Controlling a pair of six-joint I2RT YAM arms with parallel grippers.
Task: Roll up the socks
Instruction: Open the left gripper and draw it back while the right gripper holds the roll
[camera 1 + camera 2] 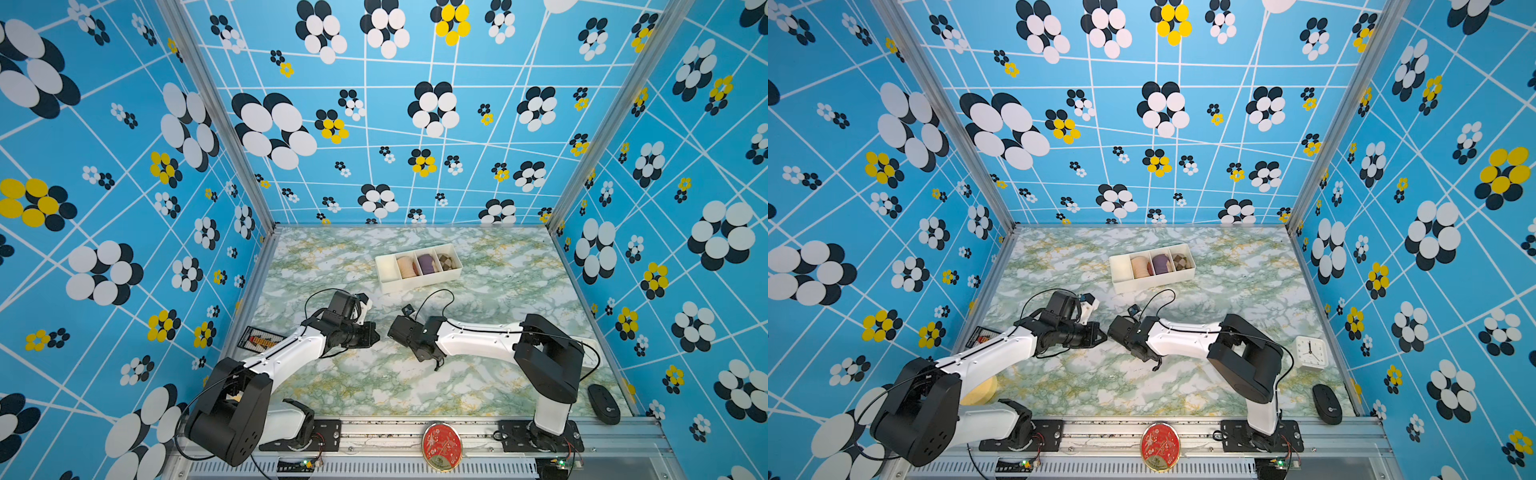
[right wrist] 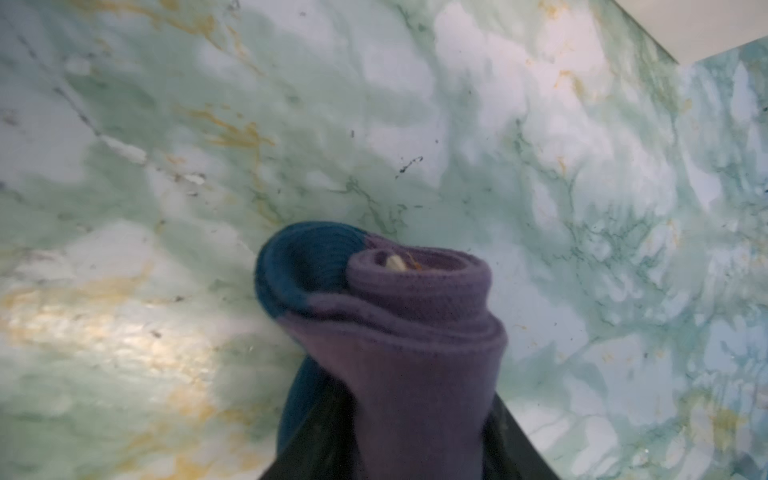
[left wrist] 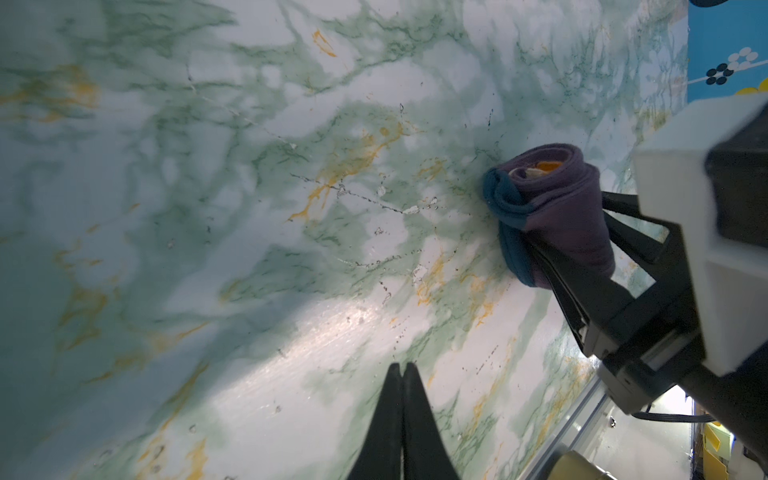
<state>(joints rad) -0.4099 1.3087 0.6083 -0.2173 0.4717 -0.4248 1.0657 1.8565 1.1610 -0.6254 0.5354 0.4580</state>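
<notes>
socks (image 3: 557,199): are rolled into a fat purple roll (a blue toe part is wrapped round one side) and are held over the tabletop (image 3: 249,208).
right claw (image 3: 573,237): is closed on the socks, which are pinched between its two black fingers (image 3: 561,282).
left claw (image 3: 401,370): is shut tight; nothing is held in it.
white tray (image 1: 419,281): is set further back, well apart from both claws.
</notes>
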